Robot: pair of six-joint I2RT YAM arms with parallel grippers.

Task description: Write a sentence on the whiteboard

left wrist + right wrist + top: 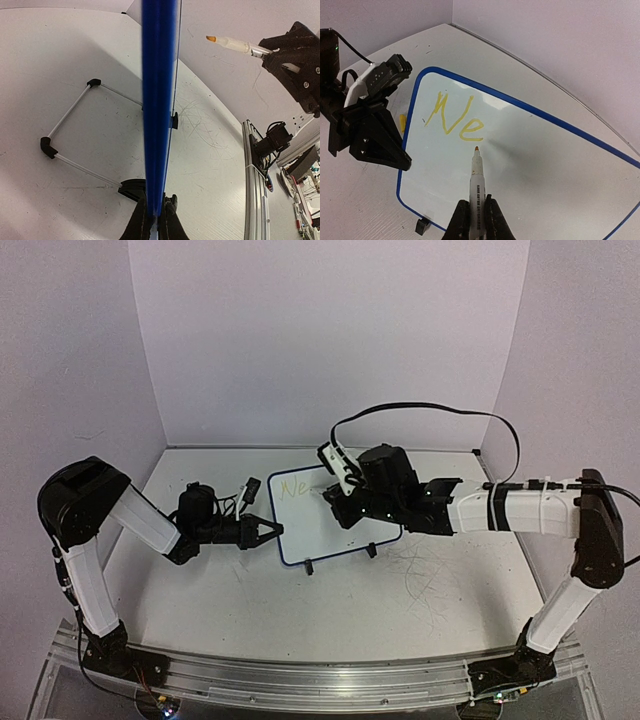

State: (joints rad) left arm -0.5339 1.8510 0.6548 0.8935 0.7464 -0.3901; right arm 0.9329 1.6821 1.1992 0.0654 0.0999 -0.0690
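Observation:
The whiteboard (305,535) stands tilted at mid-table on its black feet, blue-framed. My left gripper (272,532) is shut on its left frame edge; in the left wrist view the blue frame (159,100) runs straight up from between the shut fingers (159,220). The sentence (454,119) reads "Ne" in pale yellow at the board's upper left. My right gripper (476,220) is shut on a white marker (476,182), whose orange tip sits just below the "e". The left wrist view shows the marker (235,45) a small gap off the board's face.
Thin grey scribble marks (430,580) cover the tabletop right of the board. The board's wire stand (70,120) reaches out behind it. A small yellow piece (402,121) lies on the table behind the left edge. An aluminium rail (300,675) lines the near edge; walls close three sides.

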